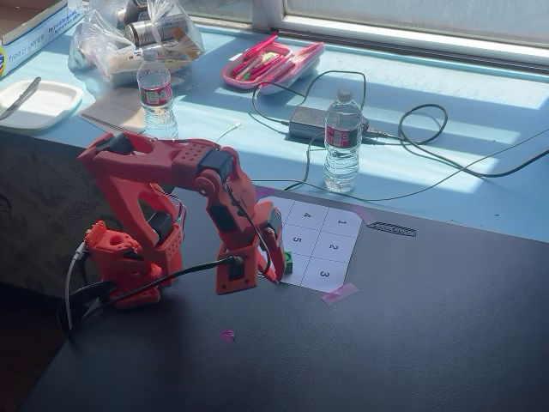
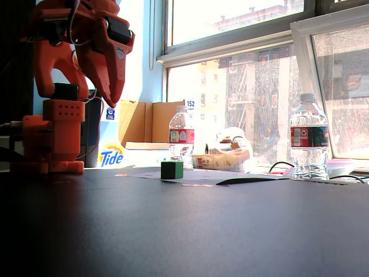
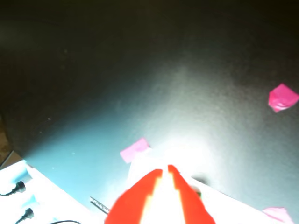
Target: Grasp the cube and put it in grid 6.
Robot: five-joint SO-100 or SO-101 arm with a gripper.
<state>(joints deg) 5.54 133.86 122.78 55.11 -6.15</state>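
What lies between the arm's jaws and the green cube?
Nothing. In the low fixed view the jaws hang above and to the left of the cube, with only open air in between.

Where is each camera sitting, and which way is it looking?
A fixed view: up high, looking down at the table; shows the whole red arm, its tool over the numbered sheet, the cube half hidden behind it.
A fixed view: at table height, facing the window; shows the arm's base and the raised tool, with the cube beyond.
Wrist view: on the arm, looking down at the dark table; shows the tool's red fingers, pink tape and part of the sheet.
Shared: both fixed views show the cube and two water bottles.
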